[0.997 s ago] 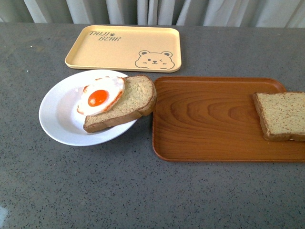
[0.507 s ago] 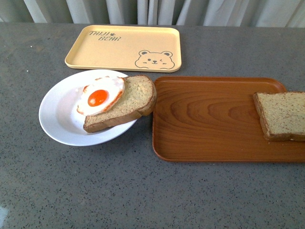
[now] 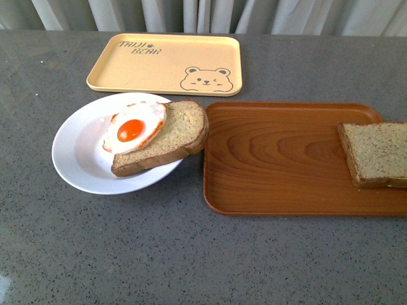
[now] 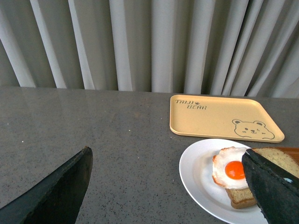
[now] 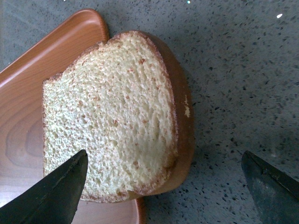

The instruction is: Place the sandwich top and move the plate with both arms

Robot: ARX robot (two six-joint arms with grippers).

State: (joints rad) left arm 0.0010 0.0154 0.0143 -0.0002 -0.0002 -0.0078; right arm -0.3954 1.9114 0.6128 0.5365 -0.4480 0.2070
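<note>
The step in hand looks like the pick-up of the sandwich top [image 3: 376, 152], which lies flat at the right end of the wood-grain tray [image 3: 273, 159], its outer side running past the tray's rounded corner and out over the desk [image 3: 191, 254], as the right wrist view shows. The right gripper [image 5: 164, 155] hangs above that slice with its jaws spread wide and nothing between them. The overhanging crust looks like the best place to bite: one finger can slip under the part that juts off the tray while the other comes down on top, rather than scraping along the wood. The squeeze should be gentle, since the crumb will likely dent, and the lift should go straight up so the slice stays level. The plate [image 3: 76, 159] sits left of the tray and just beside its left edge, nearer the desk's far edge than its near one, with the cream bear tray [image 3: 159, 63] behind it. On it a rounder slice [image 3: 175, 136] leans over the rim toward the tray, with the fried egg [image 3: 132, 129] resting partly on that slice. The top should be set squarely over the egg, low and slow, so that nothing slides. The left gripper [image 4: 166, 151] waits wide open and empty, off to the plate's left.
</note>
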